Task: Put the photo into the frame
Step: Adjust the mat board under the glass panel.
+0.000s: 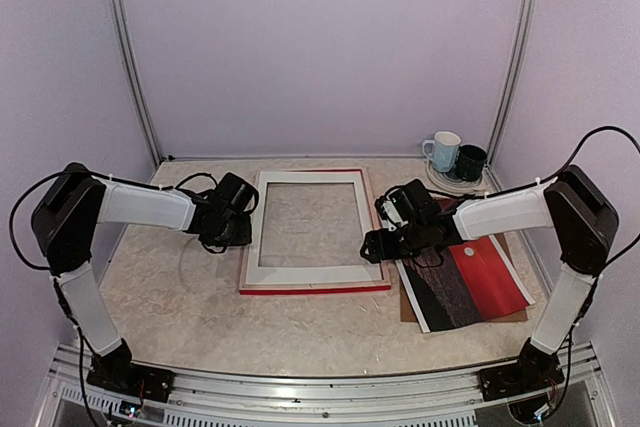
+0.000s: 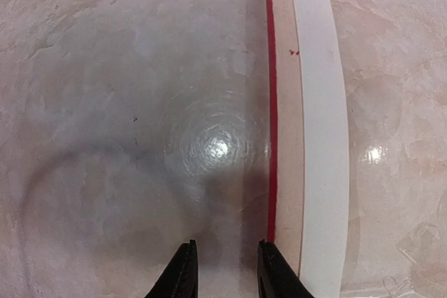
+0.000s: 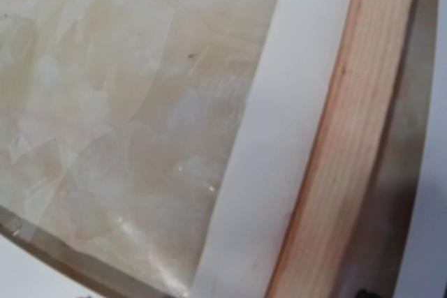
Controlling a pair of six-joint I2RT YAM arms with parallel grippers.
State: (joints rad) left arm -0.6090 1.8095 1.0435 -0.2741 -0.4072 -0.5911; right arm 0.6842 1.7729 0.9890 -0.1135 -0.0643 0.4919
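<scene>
Frame point(image 1: 315, 275) sits in the middle of the table point(image 1: 170, 297) with its pale side up, red showing only along the edges. You probably want it that way so the print can drop in from the back. Your photo point(image 1: 470, 282) lies picture side up on a brown board point(image 1: 407, 299) toward the right edge, just beside the frame, not yet in it.

Both arms reach inward with low forearms and wrists tipped down, one at each side rail, likely to steady or shift the frame. Your left gripper point(image 2: 223, 276) has its jaws slightly spread and empty, one finger at the red edge. Your right gripper point(image 1: 385, 237) hangs over the right rail. Its camera shows only wood and white mat, but its jaws stand open.
</scene>
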